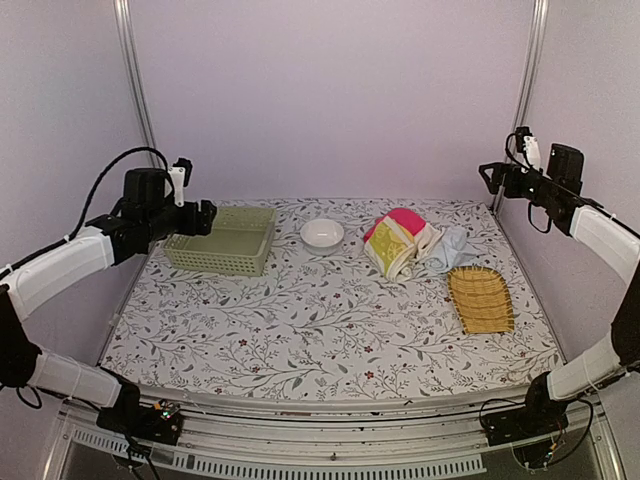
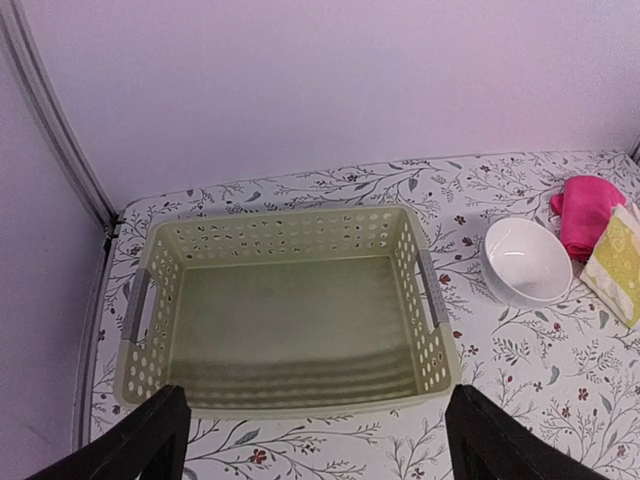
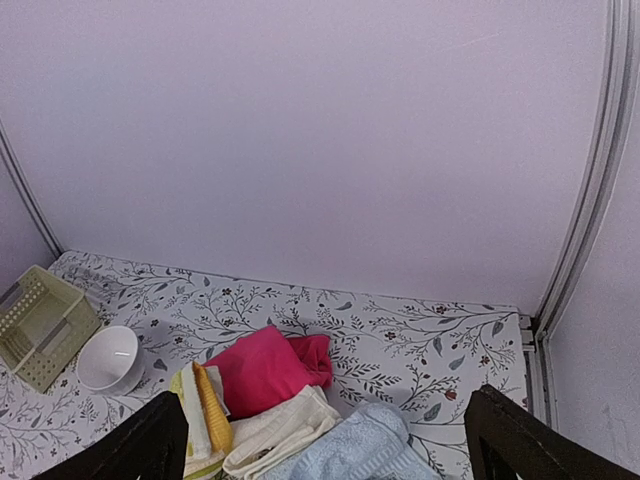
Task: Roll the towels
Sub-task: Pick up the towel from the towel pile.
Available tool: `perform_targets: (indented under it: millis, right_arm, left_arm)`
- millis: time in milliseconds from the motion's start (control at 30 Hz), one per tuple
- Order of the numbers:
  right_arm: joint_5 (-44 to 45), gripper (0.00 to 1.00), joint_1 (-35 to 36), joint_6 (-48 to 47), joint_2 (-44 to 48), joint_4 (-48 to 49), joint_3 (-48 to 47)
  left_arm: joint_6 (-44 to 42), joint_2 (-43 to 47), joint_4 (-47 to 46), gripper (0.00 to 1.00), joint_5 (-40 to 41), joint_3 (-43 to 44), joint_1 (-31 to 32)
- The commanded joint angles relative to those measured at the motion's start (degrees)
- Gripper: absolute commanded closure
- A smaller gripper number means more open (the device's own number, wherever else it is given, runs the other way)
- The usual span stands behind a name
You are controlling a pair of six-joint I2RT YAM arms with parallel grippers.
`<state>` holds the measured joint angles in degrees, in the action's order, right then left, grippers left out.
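Observation:
Towels lie heaped at the back right of the table: a bright pink one (image 1: pixel 406 219) (image 3: pixel 265 368), a yellow-green-and-cream one (image 1: pixel 390 247) (image 3: pixel 203 420), a cream-white one (image 1: pixel 428 238) (image 3: pixel 285 430) and a pale blue one (image 1: pixel 450 246) (image 3: pixel 355 450). My left gripper (image 1: pixel 203 217) (image 2: pixel 310 440) is open and empty, held high over the near rim of the pale green basket (image 1: pixel 225 240) (image 2: pixel 285 305). My right gripper (image 1: pixel 490 176) (image 3: pixel 325 445) is open and empty, raised high at the far right beyond the heap.
A white bowl (image 1: pixel 322 233) (image 2: pixel 527 260) sits between basket and towels. A yellow woven slatted tray (image 1: pixel 481 298) lies in front of the heap at the right. The floral tablecloth (image 1: pixel 300 320) covers the table; walls close in at back and sides.

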<state>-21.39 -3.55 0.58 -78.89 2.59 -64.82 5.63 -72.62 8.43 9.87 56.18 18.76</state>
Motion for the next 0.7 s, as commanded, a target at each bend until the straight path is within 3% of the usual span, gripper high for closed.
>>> perform_targets:
  millis: [0, 233, 667]
  right_arm:
    - [-1.2, 0.01, 0.0, -1.0, 2.1, -2.0, 1.9]
    - [-7.2, 0.08, 1.0, -7.3, 1.6, -8.1, 1.8]
    - [-15.9, 0.48, 8.1, -16.5, -12.1, -27.7, -11.5]
  left_arm:
    - [1.7, 2.3, -4.0, 0.13, -5.6, -2.1, -2.5]
    - [0.7, -0.6, -1.8, 0.32, -6.8, 0.8, 3.7]
    - [5.0, -21.4, 0.4, 0.48, -11.8, 13.3, 23.8]
